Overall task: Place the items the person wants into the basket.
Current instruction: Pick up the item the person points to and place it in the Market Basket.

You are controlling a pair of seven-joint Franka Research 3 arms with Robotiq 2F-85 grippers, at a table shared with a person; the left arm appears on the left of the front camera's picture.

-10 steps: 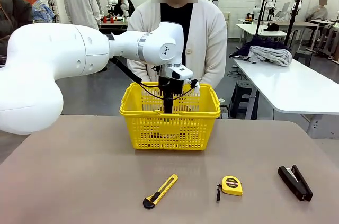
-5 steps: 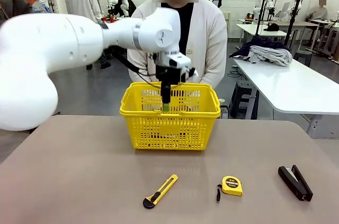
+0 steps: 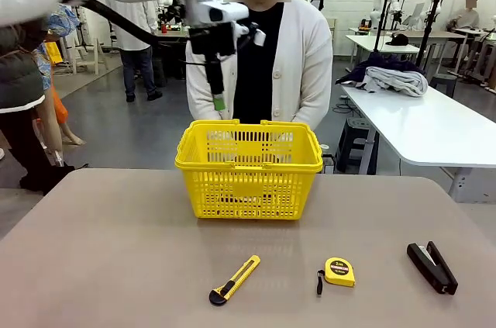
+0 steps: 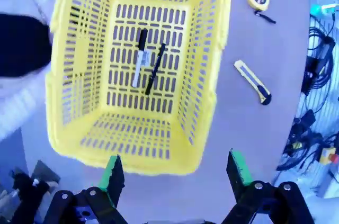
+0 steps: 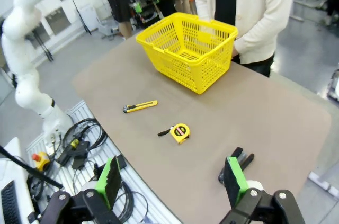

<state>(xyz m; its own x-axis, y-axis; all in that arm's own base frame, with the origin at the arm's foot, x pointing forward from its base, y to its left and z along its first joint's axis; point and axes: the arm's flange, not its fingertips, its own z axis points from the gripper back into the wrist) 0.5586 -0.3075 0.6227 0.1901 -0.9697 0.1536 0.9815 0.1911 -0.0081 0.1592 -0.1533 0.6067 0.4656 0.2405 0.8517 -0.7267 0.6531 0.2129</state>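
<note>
Basket holds marker and, seemingly, pen. Left gripper hangs above it, jaws apart, empty; right gripper likewise apart.

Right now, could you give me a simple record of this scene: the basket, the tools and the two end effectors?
basket: yellow, at the far side of the table, in front of the person
inside it: black pen and white marker, side by side on the floor
on the table: tape measure, utility knife, stapler
left end effector: open, empty, raised above the basket
right end effector: open, empty, clear of the table
</note>
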